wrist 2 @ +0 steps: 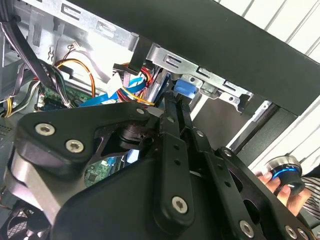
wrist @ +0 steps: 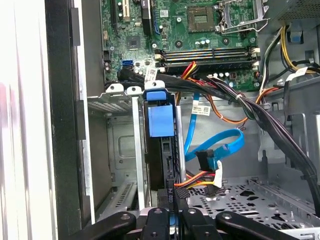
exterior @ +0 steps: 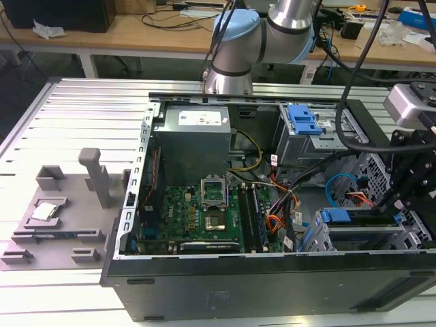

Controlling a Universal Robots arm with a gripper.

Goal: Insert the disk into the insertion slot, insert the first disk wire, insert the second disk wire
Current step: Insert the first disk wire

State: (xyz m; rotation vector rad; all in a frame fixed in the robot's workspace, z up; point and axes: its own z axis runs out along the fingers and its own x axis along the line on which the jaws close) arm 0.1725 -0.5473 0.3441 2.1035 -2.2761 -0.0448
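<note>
**Disk sits on edge in slot, jaws narrow at its end**

Disk (exterior: 335, 216) lies at about 4 o'clock in the case (exterior: 204, 293) in the exterior view. It is down inside the slot (exterior: 368, 240), with the perforated cage walls close on both sides. The gripper (wrist 2: 174, 100) reaches in over the case wall. Its jaws are drawn narrow, almost together, with the tips at the blue end of the disk. Whether they pinch the frame or only press on it I cannot tell.

It should handle as a dense, stiff block, heavy for its bulk and sensitive to knocks. Its bare metal faces are probably slick, and the clip-on frame is likely to flex a little. The end tab or the long frame edges look like the safest hold, not the flat faces.

In the first wrist view the disk shows edge-on as a dark slab capped by a bright blue tab. A blue cable (wrist: 225, 145) and a power plug (wrist: 215, 179) on red, yellow and orange leads hang loose beside it.
</note>
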